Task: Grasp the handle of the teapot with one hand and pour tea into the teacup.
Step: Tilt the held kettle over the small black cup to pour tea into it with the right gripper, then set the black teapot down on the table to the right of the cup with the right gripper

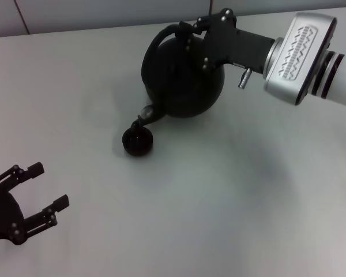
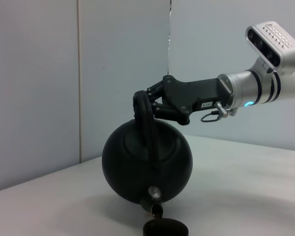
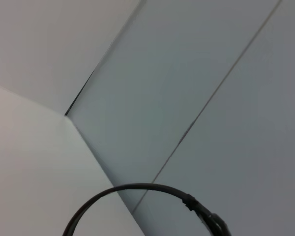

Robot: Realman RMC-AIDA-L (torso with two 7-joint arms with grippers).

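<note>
Toward the far side of the pale counter [image 1: 230, 196], the right tool [image 1: 187, 32] is clamped on the handle [image 1: 155, 43] of the teapot [image 1: 181, 75], its black fingers closed around the hoop near the top. From the left wrist view the same grip shows side-on: the right tool [image 2: 150, 101] pinches the handle [image 2: 146, 123] while the teapot [image 2: 146, 164] is lifted off the counter and tipped forward, spout down. The spout hangs directly over the teacup [image 1: 138, 141], which stands on the counter just in front of the pot; whether liquid is running I cannot tell. The teacup [image 2: 165, 228] shows only as a dark rim right under the spout. The right wrist view catches just a curve of the handle [image 3: 137, 189] against the wall. Near the robot, the left tool [image 1: 37, 193] hovers low with its fingers spread wide, holding nothing, well apart from the cup.
</note>
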